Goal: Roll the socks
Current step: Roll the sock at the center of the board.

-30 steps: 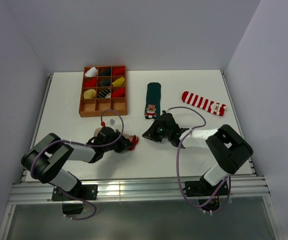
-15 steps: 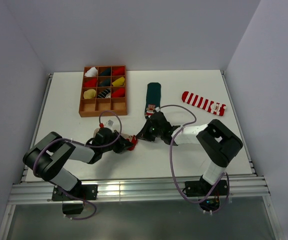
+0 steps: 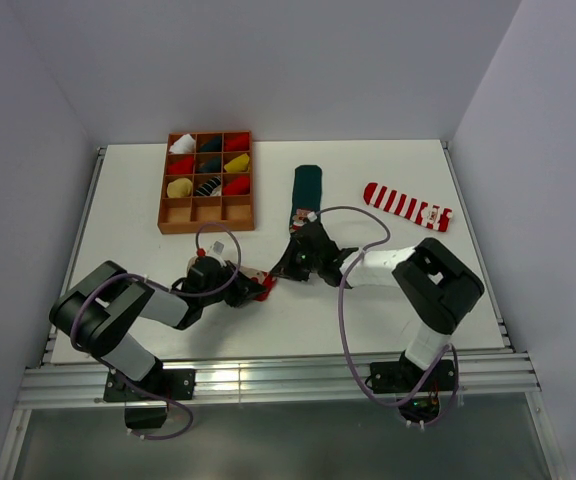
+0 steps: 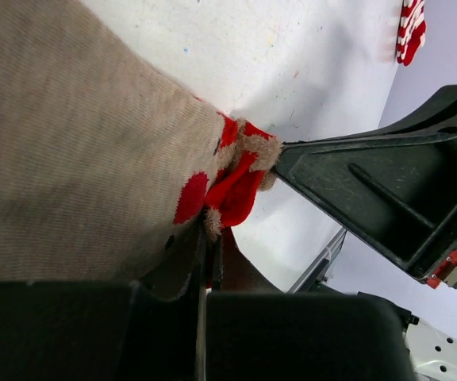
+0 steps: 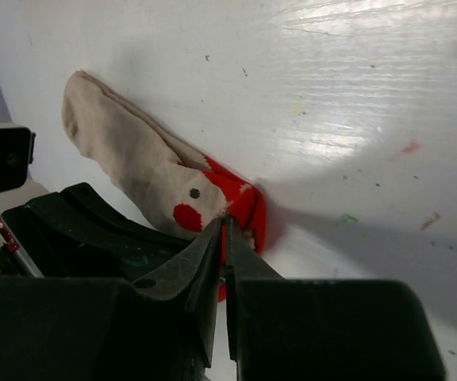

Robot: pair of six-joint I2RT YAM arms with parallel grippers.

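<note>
Since the earlier frame the right gripper [image 3: 280, 272] has been carried leftward over the white tabletop [image 3: 388, 310], away from the near end of the dark green sock with a printed figure [image 3: 306, 195], and brought up to the beige sock with a red toe and face [image 3: 252, 275]. The left gripper [image 3: 261, 288] is found almost where it was. The beige sock is located left of centre, nearer the near edge of the tabletop than the far edge, with its red toe turned toward the right arm. From the left wrist view, the left gripper is seen clamped tight on the red-marked toe end of the beige sock. From the right wrist view, the right gripper's jaws are drawn to a narrow slit, with red toe fabric pinched at their tips. The dark green sock is laid flat near the middle, toward the far edge. The red-and-white striped sock [image 3: 406, 205] is laid flat toward the far right corner. A brown wooden compartment tray [image 3: 165, 200] holding rolled bundles is set by the far left corner.
</note>
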